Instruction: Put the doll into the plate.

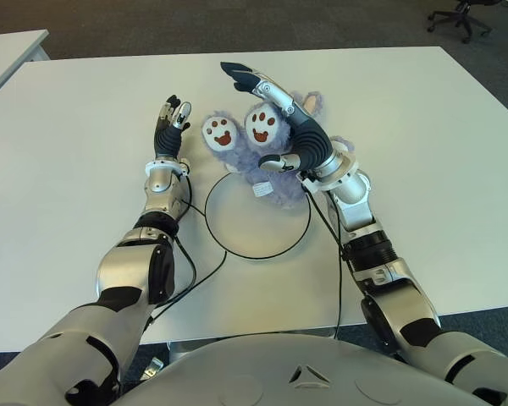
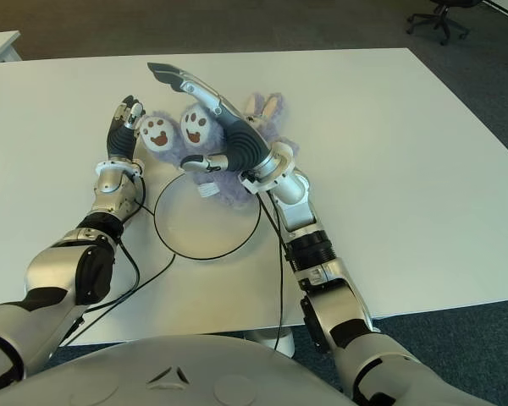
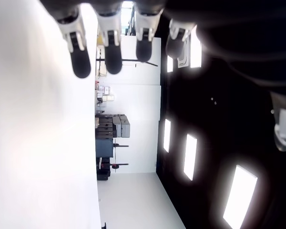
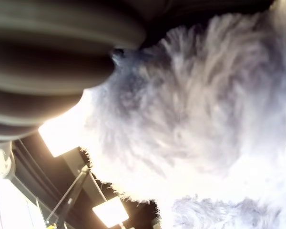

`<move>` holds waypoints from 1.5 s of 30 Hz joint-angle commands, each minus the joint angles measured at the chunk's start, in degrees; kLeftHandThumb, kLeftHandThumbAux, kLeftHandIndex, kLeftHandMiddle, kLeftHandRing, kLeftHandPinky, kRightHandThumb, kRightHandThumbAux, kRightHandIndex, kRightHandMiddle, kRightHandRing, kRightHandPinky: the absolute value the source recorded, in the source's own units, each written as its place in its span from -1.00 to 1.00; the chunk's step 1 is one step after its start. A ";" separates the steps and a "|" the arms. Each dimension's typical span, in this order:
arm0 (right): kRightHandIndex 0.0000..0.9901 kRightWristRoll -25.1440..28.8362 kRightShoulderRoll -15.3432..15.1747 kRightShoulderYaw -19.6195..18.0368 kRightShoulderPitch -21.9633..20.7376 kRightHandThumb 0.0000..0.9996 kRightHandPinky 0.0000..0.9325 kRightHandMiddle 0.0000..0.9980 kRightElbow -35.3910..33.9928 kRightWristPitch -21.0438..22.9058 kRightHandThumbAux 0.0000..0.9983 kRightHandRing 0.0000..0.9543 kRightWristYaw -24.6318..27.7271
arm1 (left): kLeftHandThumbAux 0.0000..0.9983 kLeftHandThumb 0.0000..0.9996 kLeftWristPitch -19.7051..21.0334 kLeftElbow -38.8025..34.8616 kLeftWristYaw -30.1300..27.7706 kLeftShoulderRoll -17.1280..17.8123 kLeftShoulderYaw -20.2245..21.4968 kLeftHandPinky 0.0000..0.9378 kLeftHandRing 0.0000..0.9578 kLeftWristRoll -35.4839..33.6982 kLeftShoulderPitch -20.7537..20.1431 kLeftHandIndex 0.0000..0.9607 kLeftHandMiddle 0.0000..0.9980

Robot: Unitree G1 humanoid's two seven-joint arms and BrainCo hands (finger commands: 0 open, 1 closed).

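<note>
The doll [image 1: 223, 133] is a fluffy purple bunny lying on the white table [image 1: 423, 152], its two white foot soles facing up. Its lower body overlaps the far rim of the round white plate [image 1: 254, 233], which has a thin dark edge. My right hand [image 1: 281, 103] lies over the doll from the right, fingers stretched out straight past the feet and thumb [image 1: 275, 161] bent against the fur. The right wrist view is filled with the doll's fur [image 4: 195, 109]. My left hand [image 1: 169, 127] stands just left of the doll, fingers [image 3: 112, 50] extended and holding nothing.
Black cables [image 1: 195, 262] run from both wrists across the table beside the plate. A second white table [image 1: 8, 51] shows at the far left, and an office chair [image 1: 461, 17] stands on the dark carpet at the far right.
</note>
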 commanded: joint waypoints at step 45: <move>0.38 0.01 0.07 5.96 7.69 0.15 0.75 0.65 -3.29 1.92 0.49 0.70 7.45 | -0.25 -1.00 4.19 3.45 1.32 -1.72 -1.33 -0.78 -0.69 0.27 5.96 -1.00 -0.73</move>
